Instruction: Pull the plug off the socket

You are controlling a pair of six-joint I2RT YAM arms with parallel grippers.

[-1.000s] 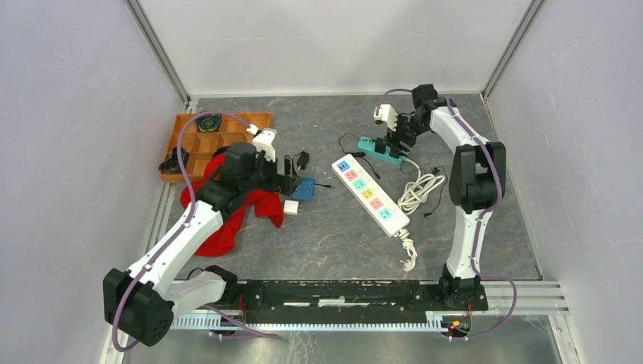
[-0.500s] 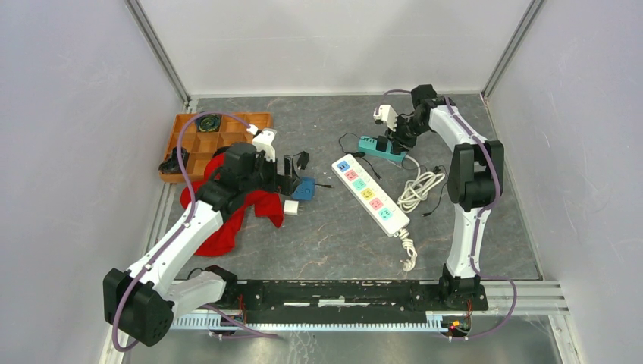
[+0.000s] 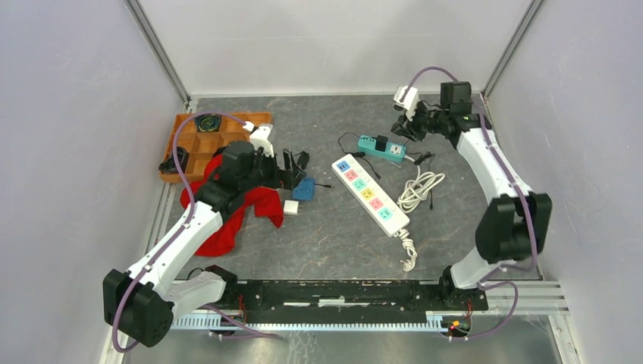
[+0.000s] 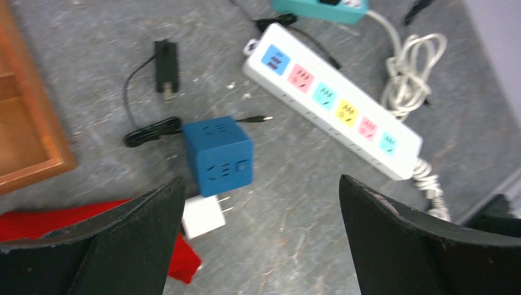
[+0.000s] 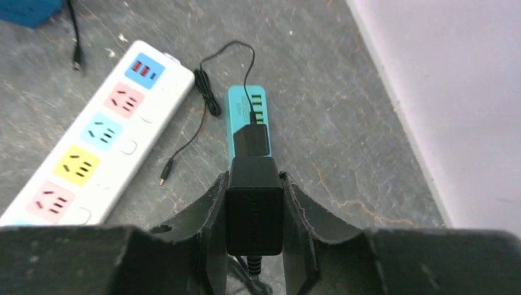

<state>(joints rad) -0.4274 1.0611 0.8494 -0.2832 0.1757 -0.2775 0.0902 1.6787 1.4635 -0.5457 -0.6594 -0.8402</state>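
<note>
Overhead, right gripper (image 3: 403, 127) up beside the teal strip (image 3: 381, 148); on left wrist, left gripper (image 4: 259, 184) spread above a blue cube (image 4: 218, 153); on right wrist, clamped on the black plug (image 5: 254, 212), apparently free above the strip, liable to slip if its cord snags.

I get bright, even, diffuse light overhead; shadows on the bench (image 3: 326, 235) are faint and soft. My left wrist feed looks slightly blurred throughout. The right wrist feed is sharp, except its jaws nearest the lens.

Two power strips (image 3: 371, 196) (image 3: 394, 154), one blue cube socket (image 4: 218, 153)
</note>
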